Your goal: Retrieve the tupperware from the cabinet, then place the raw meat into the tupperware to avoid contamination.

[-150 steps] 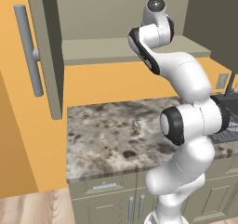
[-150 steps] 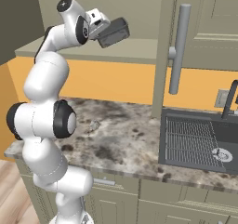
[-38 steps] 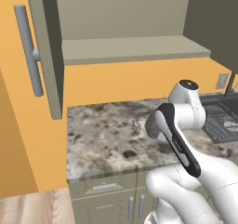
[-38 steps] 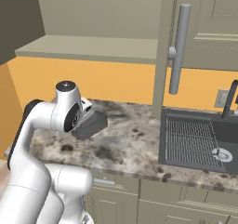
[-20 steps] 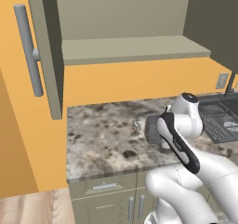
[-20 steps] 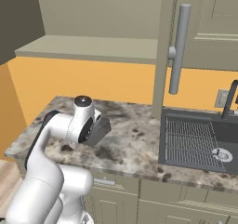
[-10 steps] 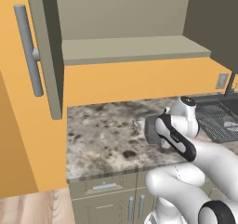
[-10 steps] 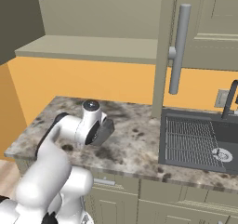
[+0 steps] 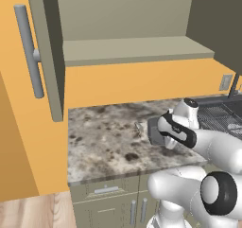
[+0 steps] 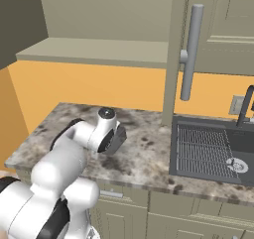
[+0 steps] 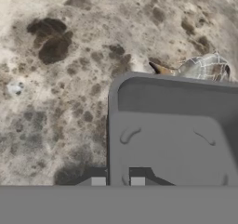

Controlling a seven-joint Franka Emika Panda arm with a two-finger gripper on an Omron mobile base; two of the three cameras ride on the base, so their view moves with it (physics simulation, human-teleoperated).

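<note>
The tupperware (image 11: pixel 172 139) is a dark grey, smoky tub. My gripper (image 11: pixel 117 181) is shut on its left wall, one fingertip on each side. It hangs low over the speckled stone counter (image 9: pixel 104 142); whether it touches I cannot tell. The same tupperware (image 9: pixel 155 130) shows ahead of my hand in the left base view, and the tupperware (image 10: pixel 118 140) sits beside the hand in the right base view. The raw meat (image 11: pixel 204 69), a small pale glossy piece, lies on the counter just past the tub's far rim. The raw meat (image 9: pixel 140 126) lies to the tub's left. The cabinet (image 9: pixel 132 49) stands open above.
The open left cabinet door (image 9: pixel 47 57) with its bar handle (image 9: pixel 28 52) juts out over the counter's left end. The right door (image 10: pixel 191 49) hangs above the dark sink (image 10: pixel 213 151), which has a faucet (image 10: pixel 245 106). Under-counter cabinets (image 10: pixel 163 213) run below.
My hand has come down from up at the open cabinet's shelf to just above the counter with the tupperware still in its grip, and has moved slightly forward toward the raw meat.
</note>
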